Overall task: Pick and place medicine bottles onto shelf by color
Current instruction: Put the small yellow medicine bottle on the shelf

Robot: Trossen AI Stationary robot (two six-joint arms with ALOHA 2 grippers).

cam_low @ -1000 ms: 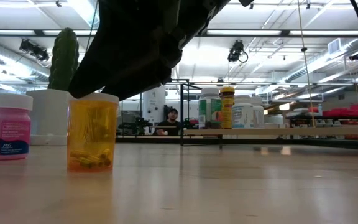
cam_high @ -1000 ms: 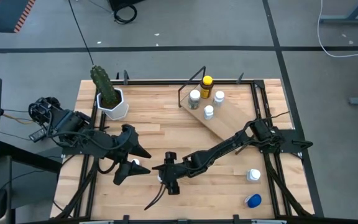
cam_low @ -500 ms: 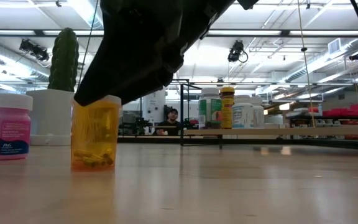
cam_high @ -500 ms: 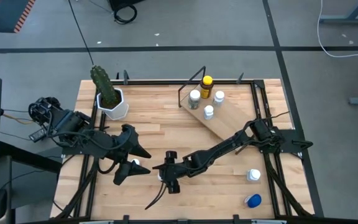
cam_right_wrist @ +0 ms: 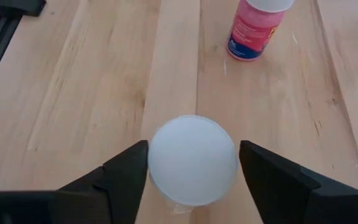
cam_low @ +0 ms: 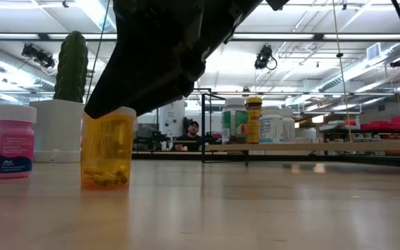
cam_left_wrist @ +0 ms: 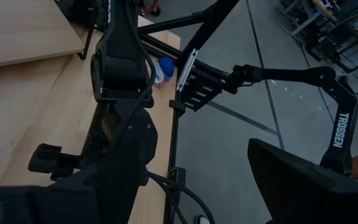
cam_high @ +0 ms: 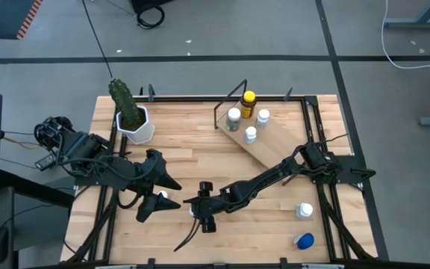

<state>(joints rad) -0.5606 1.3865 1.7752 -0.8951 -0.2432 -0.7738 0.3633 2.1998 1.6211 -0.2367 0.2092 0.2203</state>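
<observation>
Since the earlier frame, the orange bottle (cam_low: 107, 153) has been shifted slightly sideways in the low view, away from the pink bottle (cam_low: 10, 141), and the dark right gripper (cam_right_wrist: 192, 163) has been closed a little around its white cap. In the right wrist view, the 2 fingers (cam_right_wrist: 126, 167) are seen spread on either side of that cap, very close to it; whether they are touching it cannot be told. The pink bottle is stood upright just beside the orange bottle, on the side toward the cactus pot (cam_high: 135, 123). The left gripper (cam_high: 157, 188) is held open near the orange bottle, above the table (cam_high: 200, 153). On the shelf (cam_high: 275, 142), well apart from the orange bottle, 4 bottles are stood, 1 yellow-capped (cam_high: 248, 98). 2 more bottles, 1 white-capped (cam_high: 304, 211) and 1 blue-capped (cam_high: 303, 240), are set at the table's right edge.
</observation>
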